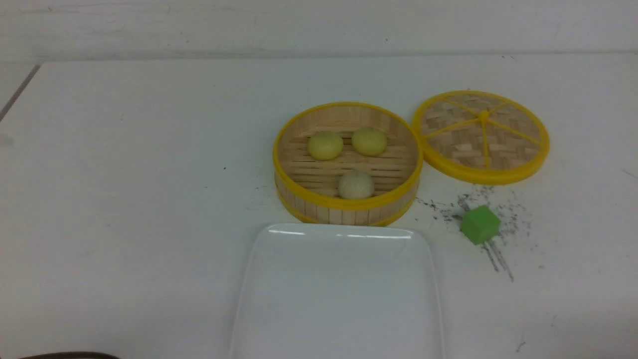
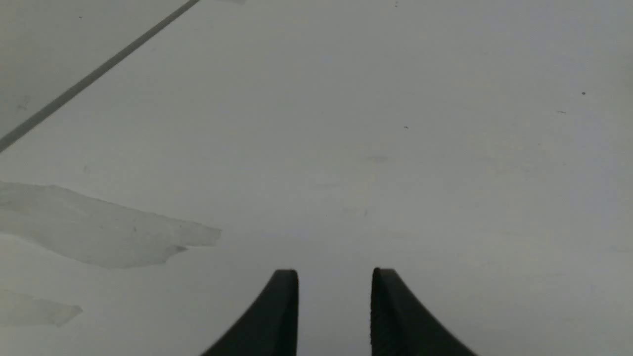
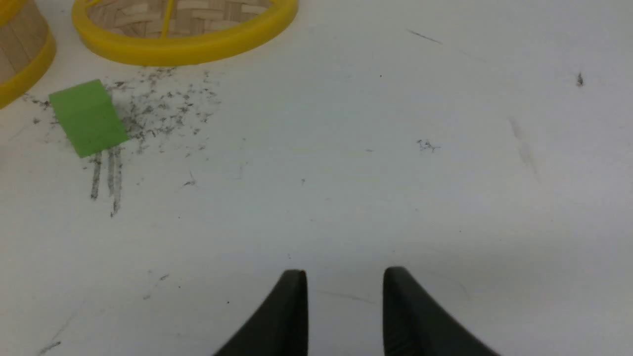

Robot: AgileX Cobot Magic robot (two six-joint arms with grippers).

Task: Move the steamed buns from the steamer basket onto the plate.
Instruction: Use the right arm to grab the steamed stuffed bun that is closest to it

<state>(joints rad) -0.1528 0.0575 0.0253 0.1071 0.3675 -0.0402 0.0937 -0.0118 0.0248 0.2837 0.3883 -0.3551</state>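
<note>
Three steamed buns lie in the round bamboo steamer basket [image 1: 349, 207] at the table's middle: two pale yellow ones [image 1: 325, 145] [image 1: 369, 141] at the back, an off-white one [image 1: 356, 184] at the front. The white plate [image 1: 299, 259] lies just in front of the basket, with nothing on it. Neither arm shows in the front view. My left gripper [image 2: 335, 277] hangs open over bare table, nothing between its black fingers. My right gripper [image 3: 345, 274] is open too, over bare table to the right of the green cube, and the basket's wall [image 3: 20, 44] is at the frame's edge.
The basket's flat woven lid [image 1: 481, 135] with yellow spokes lies to the basket's right. A green cube [image 1: 479, 225] [image 3: 88, 117] sits in front of the lid among dark scuff marks. A dark seam [image 2: 94, 76] crosses the table by the left gripper.
</note>
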